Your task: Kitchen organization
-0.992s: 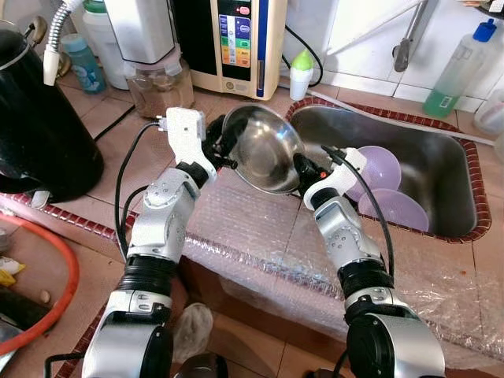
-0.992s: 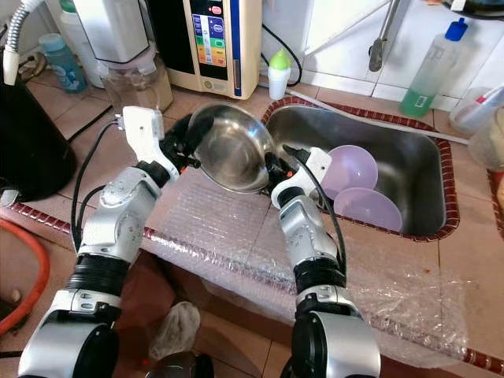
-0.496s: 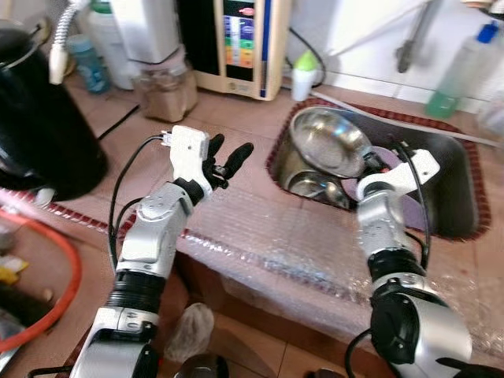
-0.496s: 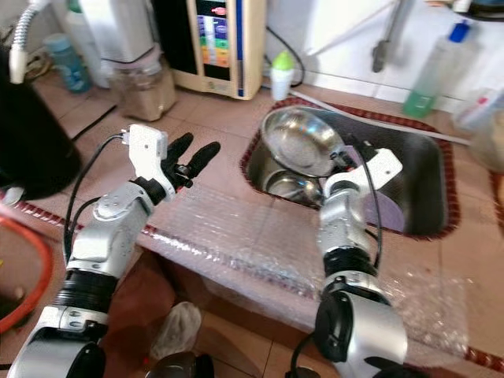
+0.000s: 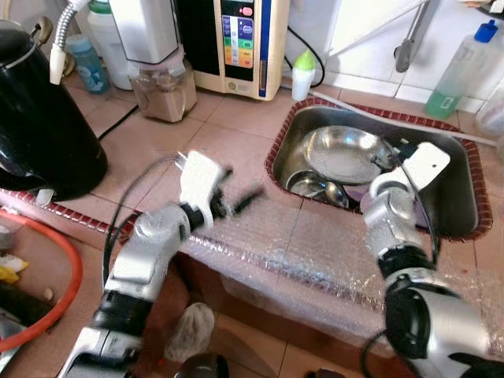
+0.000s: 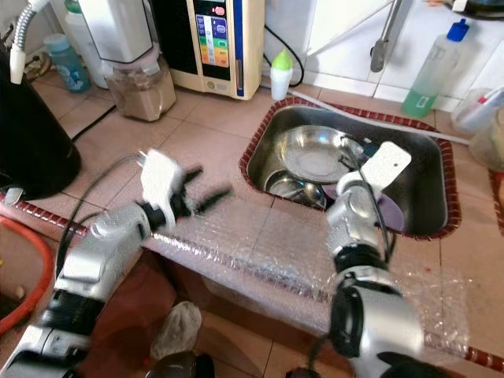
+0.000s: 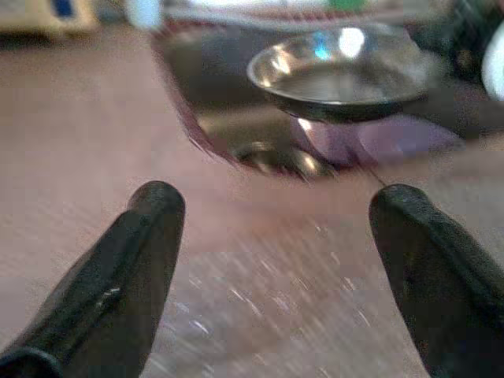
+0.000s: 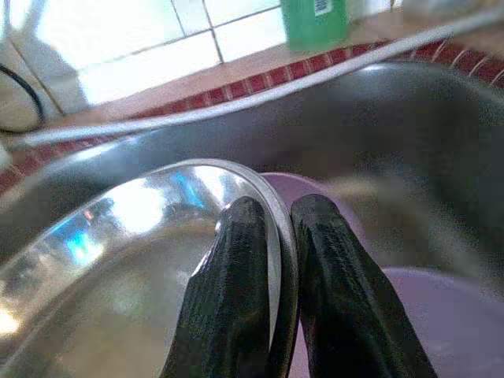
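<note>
The right hand (image 8: 272, 260) pinches the steel bowl (image 5: 346, 153) by its rim over the sink (image 5: 453, 224); that thin grip could slip, dropping it onto purple plates (image 7: 378, 138). The left hand (image 7: 276, 228) is released, above the worktop's (image 5: 236, 118) front edge.
</note>
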You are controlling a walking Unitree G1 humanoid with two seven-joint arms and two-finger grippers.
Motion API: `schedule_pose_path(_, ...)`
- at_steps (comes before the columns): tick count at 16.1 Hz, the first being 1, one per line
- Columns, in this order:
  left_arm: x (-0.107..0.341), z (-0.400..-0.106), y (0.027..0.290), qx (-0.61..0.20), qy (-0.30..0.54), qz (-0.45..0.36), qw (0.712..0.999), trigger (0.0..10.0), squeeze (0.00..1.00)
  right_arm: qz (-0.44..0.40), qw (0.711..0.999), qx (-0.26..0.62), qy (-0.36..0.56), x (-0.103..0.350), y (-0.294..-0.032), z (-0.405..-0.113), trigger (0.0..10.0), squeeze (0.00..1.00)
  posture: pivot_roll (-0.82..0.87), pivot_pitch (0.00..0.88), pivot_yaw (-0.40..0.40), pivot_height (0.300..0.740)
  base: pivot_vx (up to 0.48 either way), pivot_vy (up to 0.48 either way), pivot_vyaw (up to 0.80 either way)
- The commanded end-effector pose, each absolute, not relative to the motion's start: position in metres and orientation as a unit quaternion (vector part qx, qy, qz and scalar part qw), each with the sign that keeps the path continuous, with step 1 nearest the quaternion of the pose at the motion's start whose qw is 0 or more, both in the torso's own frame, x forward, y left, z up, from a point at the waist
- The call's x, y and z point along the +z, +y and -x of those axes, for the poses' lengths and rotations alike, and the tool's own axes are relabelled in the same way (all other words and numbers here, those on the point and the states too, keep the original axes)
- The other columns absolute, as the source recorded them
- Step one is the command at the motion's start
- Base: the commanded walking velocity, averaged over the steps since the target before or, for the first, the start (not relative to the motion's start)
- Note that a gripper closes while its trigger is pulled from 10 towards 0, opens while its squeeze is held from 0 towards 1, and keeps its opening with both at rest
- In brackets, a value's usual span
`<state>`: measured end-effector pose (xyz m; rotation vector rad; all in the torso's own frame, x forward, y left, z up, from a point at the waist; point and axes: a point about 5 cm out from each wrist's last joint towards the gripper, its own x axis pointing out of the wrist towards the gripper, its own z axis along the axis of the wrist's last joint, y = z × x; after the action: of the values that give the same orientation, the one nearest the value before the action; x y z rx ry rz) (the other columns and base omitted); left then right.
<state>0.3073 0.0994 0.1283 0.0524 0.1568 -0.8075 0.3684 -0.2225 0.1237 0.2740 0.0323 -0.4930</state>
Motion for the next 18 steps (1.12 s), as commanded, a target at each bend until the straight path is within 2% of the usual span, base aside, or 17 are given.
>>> schedule_pose_path(1, 0.132, -0.306, 0.097, -0.405, 0.074, -0.039, 0.911, 10.0, 1.0, -0.121, 0.962, -0.245, 0.021, 0.12, -0.222, -0.367, 2.1, 0.0, 0.07, 0.029, 0.052, 0.74, 0.0, 0.0, 0.0)
schedule_pose_path(2, 0.132, -0.307, 0.093, -0.409, 0.075, -0.043, 0.908, 10.0, 1.0, -0.108, 0.961, -0.253, 0.037, 0.116, -0.227, -0.366, 4.7, 0.0, 0.07, 0.032, 0.058, 0.74, 0.0, 0.0, 0.0)
schedule_pose_path(3, 0.135, -0.308, 0.09, -0.414, 0.076, -0.048, 0.906, 10.0, 1.0, -0.095, 0.959, -0.26, 0.052, 0.112, -0.228, -0.365, 9.2, 0.0, 0.07, 0.032, 0.065, 0.74, 0.0, 0.0, 0.0)
schedule_pose_path(4, 0.136, -0.309, 0.089, -0.414, 0.076, -0.048, 0.906, 10.0, 1.0, -0.091, 0.959, -0.262, 0.057, 0.111, -0.228, -0.365, 9.2, 0.0, 0.07, 0.031, 0.067, 0.74, 0.0, 0.0, 0.0)
schedule_pose_path(5, 0.14, -0.311, 0.086, -0.417, 0.068, -0.048, 0.905, 10.0, 1.0, -0.083, 0.956, -0.269, 0.078, 0.104, -0.227, -0.363, 10.0, 0.0, 0.06, 0.028, 0.075, 0.74, 0.0, 0.0, 0.0)
schedule_pose_path(6, 0.146, -0.316, 0.083, -0.415, 0.055, -0.053, 0.907, 10.0, 1.0, -0.079, 0.955, -0.271, 0.093, 0.097, -0.226, -0.36, 10.0, 0.42, 0.06, 0.023, 0.08, 0.74, 0.0, 0.0, 0.0)
schedule_pose_path(7, 0.15, -0.32, 0.082, -0.411, 0.046, -0.056, 0.909, 10.0, 1.0, -0.079, 0.954, -0.27, 0.102, 0.093, -0.224, -0.359, 10.0, 0.76, 0.06, 0.018, 0.082, 0.74, 0.0, 0.0, 0.0)
schedule_pose_path(8, 0.154, -0.323, 0.081, -0.41, 0.042, -0.055, 0.91, 10.0, 1.0, -0.08, 0.956, -0.262, 0.104, 0.09, -0.221, -0.358, 10.0, 1.0, 0.06, 0.014, 0.083, 0.74, 0.0, 0.0, 0.0)
schedule_pose_path(13, 0.159, -0.333, 0.083, -0.401, 0.033, -0.06, 0.913, 10.0, 1.0, -0.078, 0.961, -0.24, 0.113, 0.076, -0.211, -0.351, 10.0, 1.0, 0.05, 0.0, 0.081, 0.74, 0.0, 0.0, 0.0)
schedule_pose_path(18, 0.159, -0.336, 0.09, -0.367, 0.015, -0.06, 0.928, 10.0, 1.0, -0.072, 0.986, -0.148, 0.018, 0.1, -0.205, -0.359, 10.0, 1.0, 0.05, 0.0, 0.065, 0.74, 0.0, 0.0, 0.0)
